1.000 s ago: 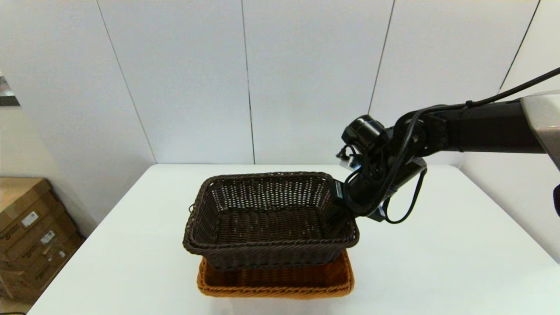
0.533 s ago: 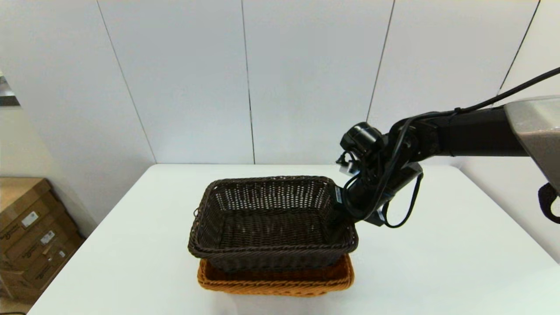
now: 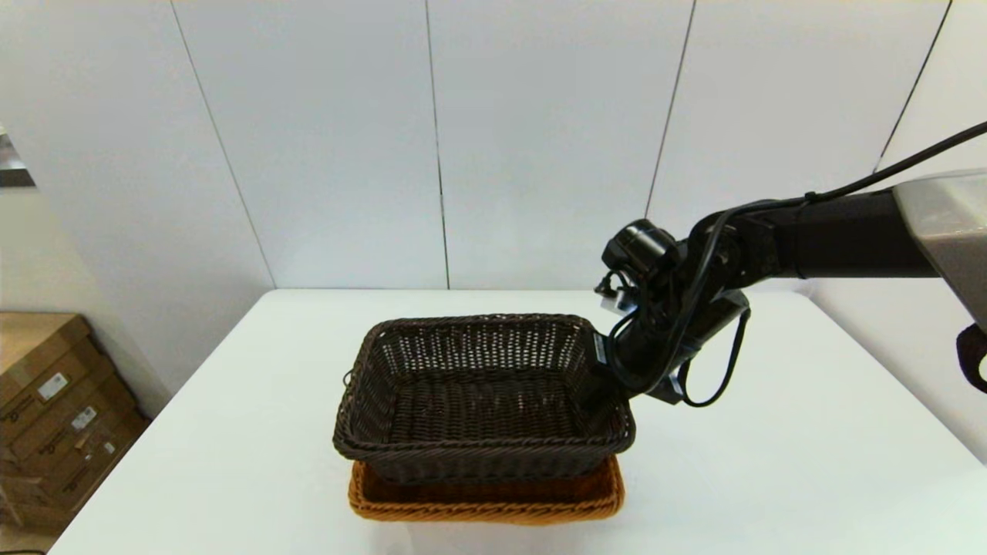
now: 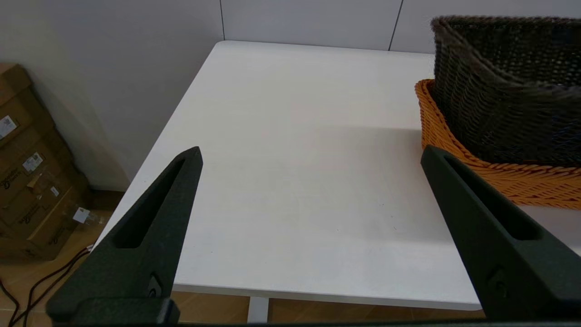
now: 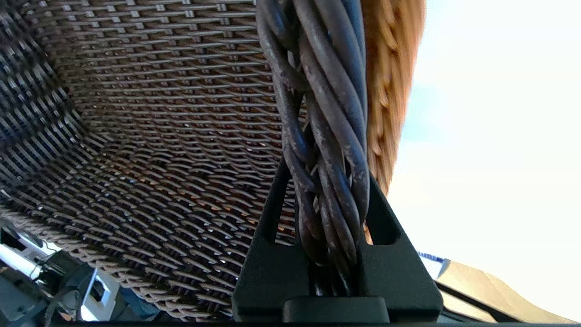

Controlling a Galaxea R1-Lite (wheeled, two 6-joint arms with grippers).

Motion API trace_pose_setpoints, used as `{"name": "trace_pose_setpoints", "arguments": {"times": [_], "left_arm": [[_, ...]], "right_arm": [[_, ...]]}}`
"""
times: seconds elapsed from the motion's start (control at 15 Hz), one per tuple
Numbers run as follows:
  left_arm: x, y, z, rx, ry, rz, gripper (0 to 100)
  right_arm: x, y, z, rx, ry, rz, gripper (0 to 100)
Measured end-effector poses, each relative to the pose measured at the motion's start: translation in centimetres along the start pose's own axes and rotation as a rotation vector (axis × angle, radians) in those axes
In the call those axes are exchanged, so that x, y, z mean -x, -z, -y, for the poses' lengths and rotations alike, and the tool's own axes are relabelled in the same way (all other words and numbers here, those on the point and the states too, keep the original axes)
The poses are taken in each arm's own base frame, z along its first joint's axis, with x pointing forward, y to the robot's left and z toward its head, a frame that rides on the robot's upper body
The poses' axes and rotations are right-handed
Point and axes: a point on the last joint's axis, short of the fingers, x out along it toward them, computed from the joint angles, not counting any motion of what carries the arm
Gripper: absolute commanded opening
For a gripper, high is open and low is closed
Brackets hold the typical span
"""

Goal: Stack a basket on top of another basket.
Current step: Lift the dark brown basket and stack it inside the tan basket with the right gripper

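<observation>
Lowered since a second ago, the dark basket (image 3: 482, 393) sits partly inside the orange-tan basket (image 3: 486, 497), its rim clamped by the right end effector (image 3: 597, 385), and could wedge crooked if released while tilted; the left end effector (image 4: 313, 190) hangs open.

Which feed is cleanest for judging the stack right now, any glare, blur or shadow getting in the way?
Head view: even light, sharp, dark basket over the orange basket. Left wrist view: dark basket's wall slightly smeared, soft shadow on the table. Right wrist view: right pincer clamps the braided rim, background blown out white, orange weave blurred.
</observation>
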Motion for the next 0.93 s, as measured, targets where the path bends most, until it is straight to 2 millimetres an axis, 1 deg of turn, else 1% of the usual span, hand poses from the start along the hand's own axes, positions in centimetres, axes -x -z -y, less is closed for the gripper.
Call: {"name": "trace_pose_setpoints", "arguments": {"times": [0.4,0.93], "left_arm": [[0.0,0.0,0.0,0.0,0.0,0.0,100],[0.0,0.0,0.0,0.0,0.0,0.0,100]], "right_arm": [[-0.5,0.3,0.4,-0.007,0.015,-0.021,0],[-1.5,0.1,0.7,-0.022,0.018,-0.047,0]]}}
